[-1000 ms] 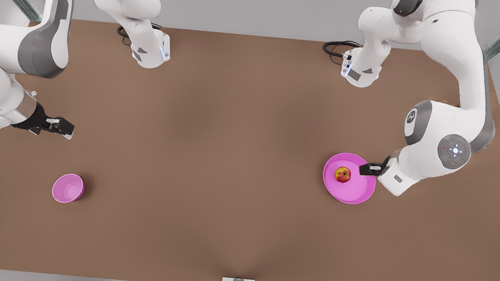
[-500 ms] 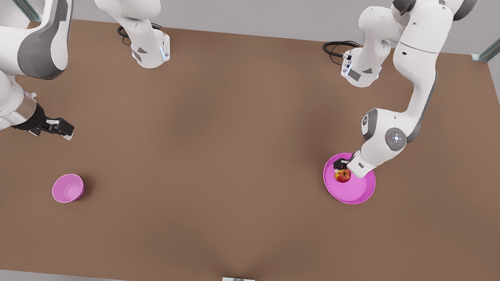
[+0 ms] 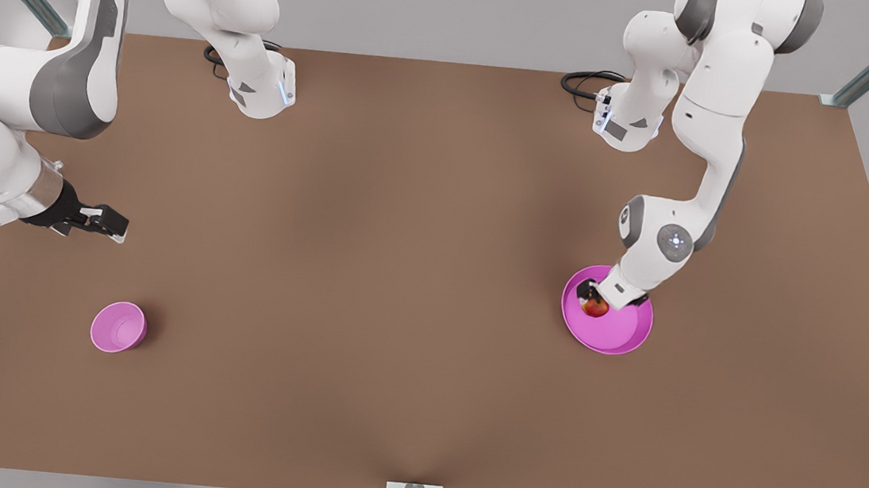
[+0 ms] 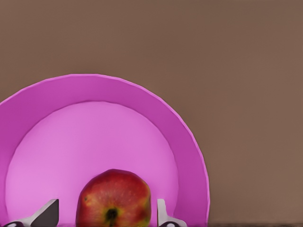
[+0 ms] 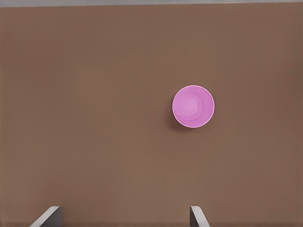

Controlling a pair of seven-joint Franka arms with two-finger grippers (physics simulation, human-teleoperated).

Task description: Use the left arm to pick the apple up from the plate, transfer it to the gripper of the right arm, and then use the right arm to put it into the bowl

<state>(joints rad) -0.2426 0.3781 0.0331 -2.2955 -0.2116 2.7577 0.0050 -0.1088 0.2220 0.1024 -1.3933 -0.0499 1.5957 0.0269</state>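
the left gripper (image 3: pixel 595 296) is down over the plate (image 3: pixel 621 338), its spread fingers (image 4: pixel 47 215) flanking the apple (image 4: pixel 113 198), not yet clenched. the right gripper (image 3: pixel 103 222) waits with fingers parted, near the bowl (image 3: pixel 119 327).

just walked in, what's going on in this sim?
The left gripper is down over the plate at the front view's right, its open fingers on either side of the apple, which sits on the plate, not yet gripped. The right gripper waits open above the table at the front view's left, with the bowl empty nearby.
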